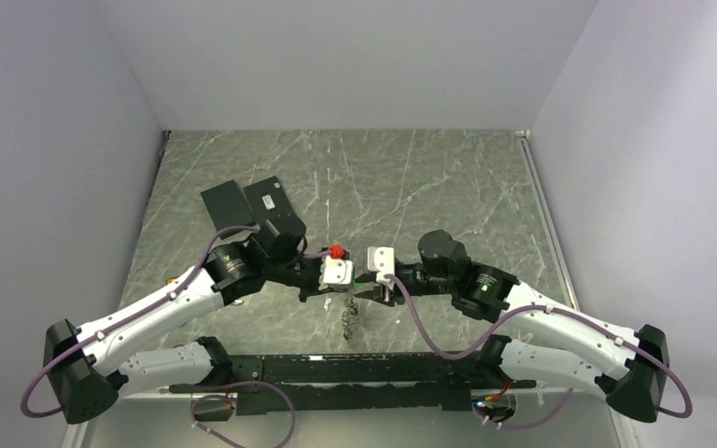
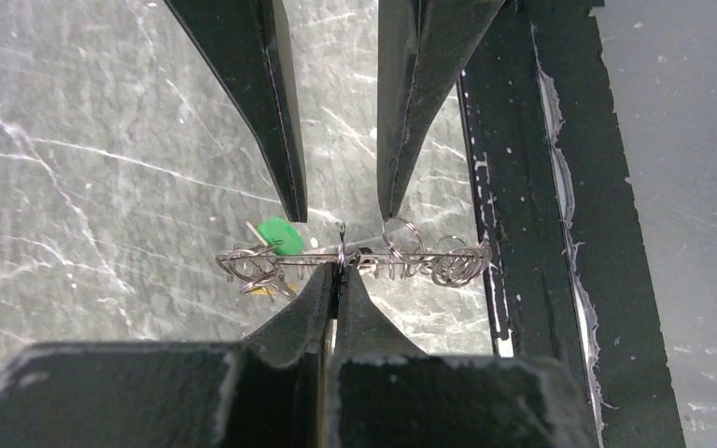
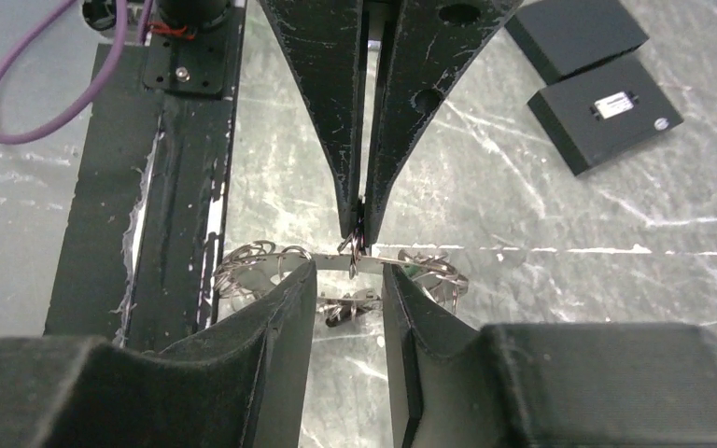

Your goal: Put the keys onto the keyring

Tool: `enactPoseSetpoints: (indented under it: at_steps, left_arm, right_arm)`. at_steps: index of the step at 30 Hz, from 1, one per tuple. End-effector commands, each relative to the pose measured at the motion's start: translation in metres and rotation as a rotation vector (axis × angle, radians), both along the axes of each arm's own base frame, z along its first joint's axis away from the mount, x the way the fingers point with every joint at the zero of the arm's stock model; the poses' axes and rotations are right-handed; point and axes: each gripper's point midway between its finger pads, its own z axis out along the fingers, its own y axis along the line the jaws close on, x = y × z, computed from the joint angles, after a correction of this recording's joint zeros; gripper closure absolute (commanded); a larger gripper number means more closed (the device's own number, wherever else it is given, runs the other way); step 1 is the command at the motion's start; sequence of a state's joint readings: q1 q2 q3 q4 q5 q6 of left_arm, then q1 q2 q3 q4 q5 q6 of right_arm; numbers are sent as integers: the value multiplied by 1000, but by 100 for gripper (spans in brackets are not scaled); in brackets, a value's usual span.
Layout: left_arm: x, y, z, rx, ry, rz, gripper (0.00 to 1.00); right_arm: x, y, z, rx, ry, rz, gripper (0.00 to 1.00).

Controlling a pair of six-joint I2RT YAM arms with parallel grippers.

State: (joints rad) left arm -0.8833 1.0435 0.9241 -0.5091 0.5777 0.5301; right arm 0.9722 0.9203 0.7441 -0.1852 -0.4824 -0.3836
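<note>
table [image 1: 429, 177]: grey-green marble-look top, white veins | left black plate [image 1: 224, 202] + right black plate [image 1: 269, 194]: flat, rectangular, just beside each other, both skewed, left of centre in top view, upper right in right wrist view | right plate: small white label [image 3: 613, 105] | walls [image 1: 336, 56]: plain white, three sides

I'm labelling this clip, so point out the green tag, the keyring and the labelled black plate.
green tag [image 2: 282, 235]: left wrist view, middle of its flat face.
keyring [image 2: 457, 264]: left wrist view, wire loops at its right end.
labelled black plate [image 3: 597, 126]: right wrist view, top face below its label.
</note>
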Motion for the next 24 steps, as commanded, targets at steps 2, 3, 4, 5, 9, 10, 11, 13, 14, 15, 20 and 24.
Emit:
enactPoseSetpoints:
  at_steps: [2, 3, 4, 5, 9, 10, 11, 13, 14, 15, 20, 24]
  left_arm:
    - [2, -14, 3, -51, -20, -43, 100]
    - [1, -14, 1, -47, -15, -53, 100]
    - [0, -16, 0, -46, -11, -65, 100]
    - [-1, -17, -1, -46, -6, -71, 100]
    - [1, -18, -1, -53, -9, -70, 100]
    - [0, -19, 0, -55, -10, -72, 100]
    - [0, -19, -1, -55, -7, -74, 100]
    - [-1, -19, 1, -64, -5, -80, 100]
    - [-2, -20, 1, -67, -4, -83, 100]
    - [-3, -19, 1, -67, -3, -84, 100]
    - [-5, -20, 4, -85, 0, -89, 100]
    - [-5, -19, 7, -101, -3, -79, 100]
  right_arm:
    - [1, 1, -9, -21, 12, -8, 66]
    - [2, 1, -10, -23, 12, -9, 67]
    - [2, 2, -11, -23, 9, -8, 68]
    - [2, 2, -12, -25, 9, -8, 68]
    - [3, 3, -19, -46, 16, -2, 70]
    - [3, 3, -22, -53, 18, -4, 70]
    - [4, 3, -23, -57, 18, -5, 70]
    - [5, 4, -26, -59, 20, -7, 72]
    - [5, 4, -26, -57, 17, -8, 73]
    - [6, 5, -27, -55, 16, -11, 75]
    - [8, 7, -29, -59, 19, -11, 76]
    - [5, 8, -32, -59, 29, 2, 76]
